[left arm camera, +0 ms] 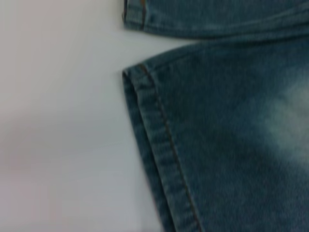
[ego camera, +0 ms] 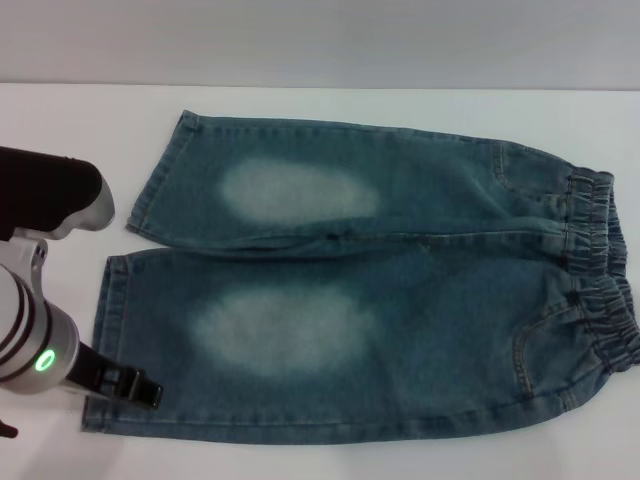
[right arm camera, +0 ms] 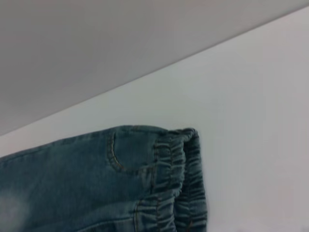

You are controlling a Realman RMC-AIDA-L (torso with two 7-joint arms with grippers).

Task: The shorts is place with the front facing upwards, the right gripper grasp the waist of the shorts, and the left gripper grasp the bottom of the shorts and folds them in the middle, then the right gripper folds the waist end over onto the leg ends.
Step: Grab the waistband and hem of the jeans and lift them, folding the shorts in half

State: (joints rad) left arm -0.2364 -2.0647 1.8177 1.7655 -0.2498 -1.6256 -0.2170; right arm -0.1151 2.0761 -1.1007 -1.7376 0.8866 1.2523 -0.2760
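Observation:
Blue denim shorts (ego camera: 380,290) lie flat and front-up on the white table, with pale faded patches on both legs. The elastic waist (ego camera: 600,280) is at the right and the leg ends (ego camera: 112,320) point left. My left gripper (ego camera: 135,387) hovers at the near leg's bottom corner, at the lower left. In the left wrist view the near leg's stitched hem (left arm camera: 159,145) fills the middle, with the other leg's hem (left arm camera: 135,12) beyond it. The right wrist view shows the gathered waist (right arm camera: 178,179) and a pocket seam (right arm camera: 118,157). My right gripper is out of view.
The white table (ego camera: 60,120) stretches around the shorts, with bare surface to their left and along the near edge. Its back edge (ego camera: 320,86) meets a grey wall just beyond the far leg.

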